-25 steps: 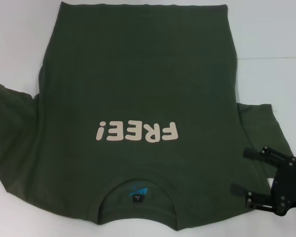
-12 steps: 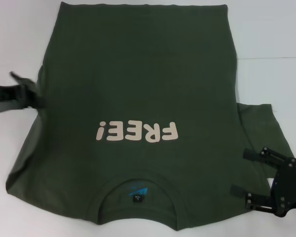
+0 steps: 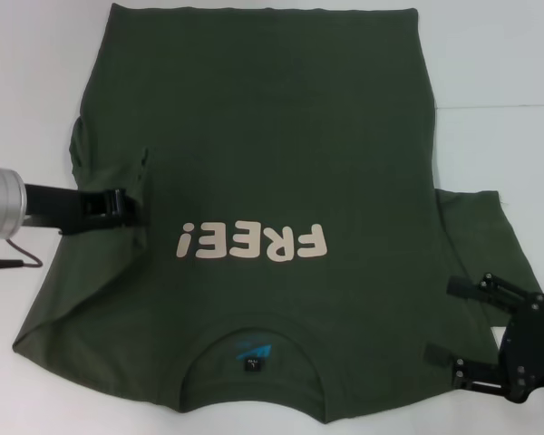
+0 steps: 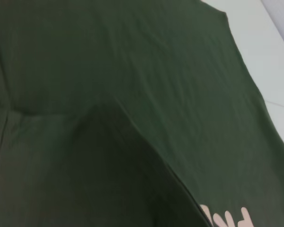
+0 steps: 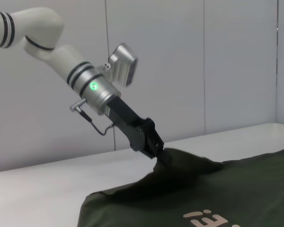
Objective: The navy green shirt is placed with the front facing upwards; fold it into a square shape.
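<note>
Item one, the navy green shirt (image 3: 263,163): we find it spread front-up across the white surface (image 3: 499,54), collar (image 3: 252,349) at the near edge, hem at the far edge, cream "FREE!" lettering (image 3: 252,242) across the chest and a small blue and black neck label (image 3: 252,356) inside the collar. Its right sleeve (image 3: 485,240) lies flat, spread out to the right; its left sleeve (image 3: 104,154) is drawn inward over the body, lifted in a peak of cloth. Item two, the left tool (image 3: 131,207): we log it over the shirt's left side, just left of the lettering, pinched shut on the left sleeve; the right wrist view shows the fabric (image 5: 180,165) rising to its tip (image 5: 157,150) above the surface. Item three, the right tool (image 3: 453,326): we record it at the near right, over the shirt beside the right sleeve, fingers spread apart and gripping nothing.
</note>
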Available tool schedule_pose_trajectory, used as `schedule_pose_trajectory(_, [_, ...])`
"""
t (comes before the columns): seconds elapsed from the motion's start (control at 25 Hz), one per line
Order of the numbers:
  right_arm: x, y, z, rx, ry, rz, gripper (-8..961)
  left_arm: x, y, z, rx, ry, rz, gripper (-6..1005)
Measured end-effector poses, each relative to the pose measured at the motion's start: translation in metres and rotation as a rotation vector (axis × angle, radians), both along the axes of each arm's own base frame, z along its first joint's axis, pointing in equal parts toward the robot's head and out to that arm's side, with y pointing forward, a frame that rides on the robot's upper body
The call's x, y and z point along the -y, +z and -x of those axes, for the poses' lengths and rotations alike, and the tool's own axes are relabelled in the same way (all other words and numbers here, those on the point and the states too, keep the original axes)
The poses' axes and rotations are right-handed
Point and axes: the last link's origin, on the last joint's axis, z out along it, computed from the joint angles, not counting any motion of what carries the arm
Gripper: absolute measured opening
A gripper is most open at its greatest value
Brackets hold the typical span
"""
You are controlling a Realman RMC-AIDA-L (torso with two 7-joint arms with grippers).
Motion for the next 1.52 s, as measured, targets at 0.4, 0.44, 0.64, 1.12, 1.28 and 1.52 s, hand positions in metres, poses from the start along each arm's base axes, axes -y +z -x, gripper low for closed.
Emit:
schedule_pose_trajectory(0.4, [0.000,0.000,0.000,-0.004,-0.001,0.003,921,0.008,0.001,0.004,0.146,-0.098,-0.061,151])
schedule_pose_trajectory(0.44, [0.000,0.000,0.000,-0.005,-0.002,0.003,921,0.009,0.006,0.004,0.166,-0.121,-0.082,238])
schedule_pose_trajectory(0.64, [-0.001,0.008,0.002,-0.069,-0.053,0.020,919,0.033,0.028,0.009,0.249,-0.326,-0.139,522])
schedule_pose_trajectory(1.12, [-0.062,0.084,0.033,-0.115,-0.644,0.475,915,0.095,0.032,0.031,0.162,-0.695,0.022,934])
schedule_pose_trajectory(1.28, [-0.077,0.091,0.041,0.016,-0.809,0.559,914,0.110,0.027,0.048,0.064,-0.774,0.064,934])
schedule_pose_trajectory(1.52, [-0.099,0.105,0.042,0.133,-1.074,0.532,911,0.127,0.025,0.064,-0.028,-0.848,-0.010,934])
